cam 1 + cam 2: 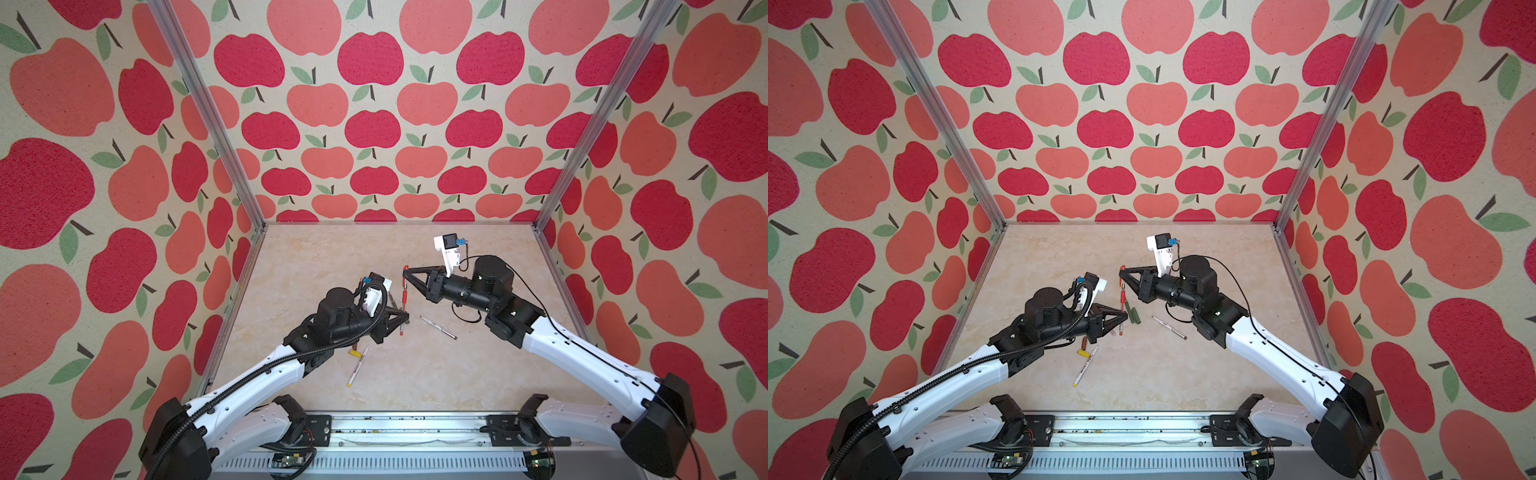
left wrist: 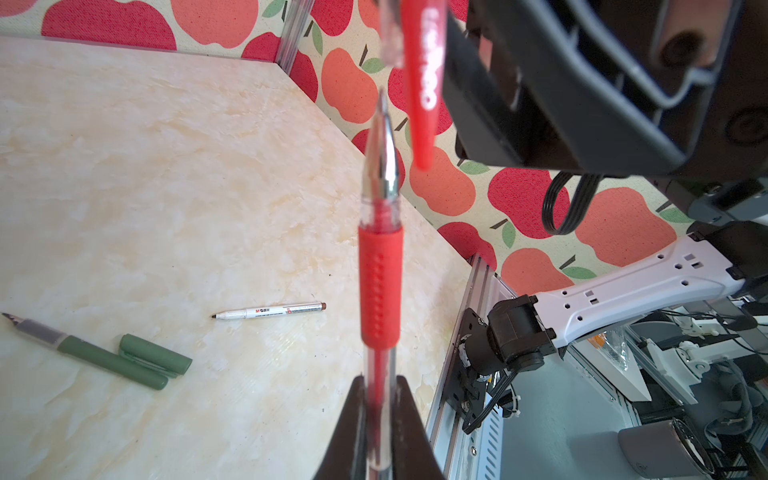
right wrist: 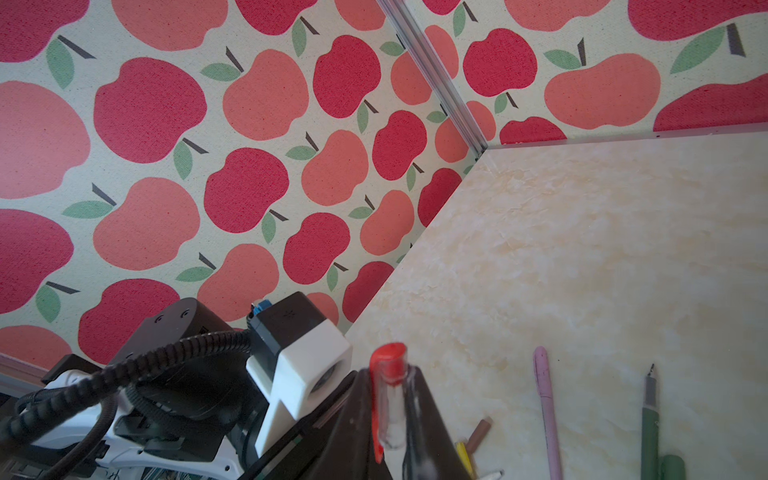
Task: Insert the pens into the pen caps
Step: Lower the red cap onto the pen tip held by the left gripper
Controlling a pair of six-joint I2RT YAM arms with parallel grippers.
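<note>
As they hang above the worktop (image 1: 316, 257), the left pincer (image 1: 406, 318) and right pincer (image 1: 405, 271) are both clamped tight (tips near each other). Left grips the red pen (image 2: 380, 291), right the red cap (image 3: 388, 370). Cap sits just beside the pen's point; contact unclear.

Apple-print walls (image 1: 374, 124), cream marbled tabletop (image 1: 332, 257), aluminium corner posts (image 1: 209, 116).

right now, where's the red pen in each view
In a top view: red pen mid-scene, held by the left gripper.
In a top view: red pen, same spot, between the grippers.
Left wrist: centre of the picture, sticking out of the jaws.
Right wrist: not in it.
Shared landmark: the red cap in the right gripper, near the pen's tip.
</note>
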